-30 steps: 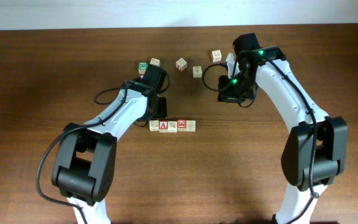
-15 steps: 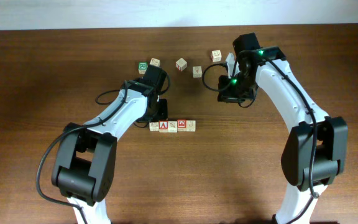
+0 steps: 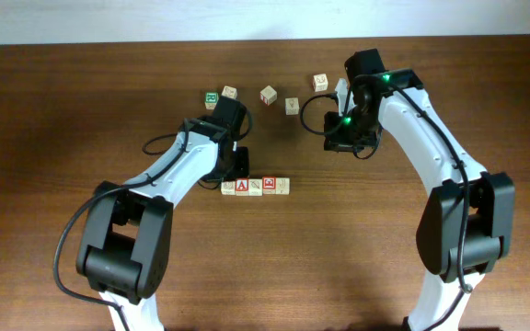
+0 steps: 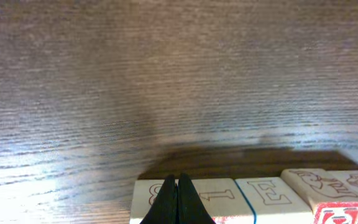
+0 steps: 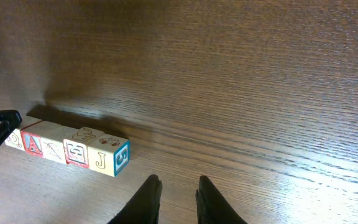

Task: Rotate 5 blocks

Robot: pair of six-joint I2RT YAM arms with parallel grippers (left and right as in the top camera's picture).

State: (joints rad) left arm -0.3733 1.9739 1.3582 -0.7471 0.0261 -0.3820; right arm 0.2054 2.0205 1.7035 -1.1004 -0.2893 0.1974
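Several small wooden letter blocks stand in one tight row [image 3: 256,186] on the brown table. Among them are a red "A" block [image 3: 242,187] and a red-bordered block [image 3: 269,186]. In the right wrist view the same row ends in a block with a blue face [image 5: 120,160]. My left gripper [image 4: 178,186] is shut, its joined tips resting on the leftmost block [image 4: 148,198]. From overhead, the left gripper [image 3: 232,173] sits just behind the row's left end. My right gripper [image 5: 178,182] hangs open by a narrow gap, with nothing in it, to the right of the row.
Several loose cubes lie scattered at the back: a green-printed one [image 3: 211,97], pale ones [image 3: 230,92] [image 3: 292,105] [image 3: 320,83], and one with a red mark [image 3: 268,95]. The right arm [image 3: 403,110] reaches over the back right.
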